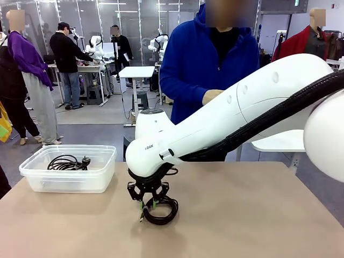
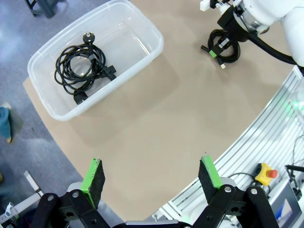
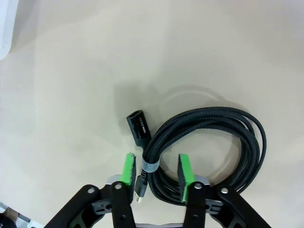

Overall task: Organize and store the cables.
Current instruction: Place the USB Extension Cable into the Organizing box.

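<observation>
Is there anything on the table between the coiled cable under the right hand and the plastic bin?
Nothing visible. The bare tan tabletop runs unbroken from the braided black coiled cable, straddled by the right hand, to the clear plastic bin. The bin is open-topped and holds black power cords with room beside them.

Braided matt cable point(image 3: 209, 137), translucent plastic bin point(image 1: 70, 180), smooth table point(image 1: 242, 215).

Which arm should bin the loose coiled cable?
Right. Its tool already straddles the coiled cable on the table, pads either side of the tied section. The left tool hangs open, away from it, nearer the bin.
</observation>
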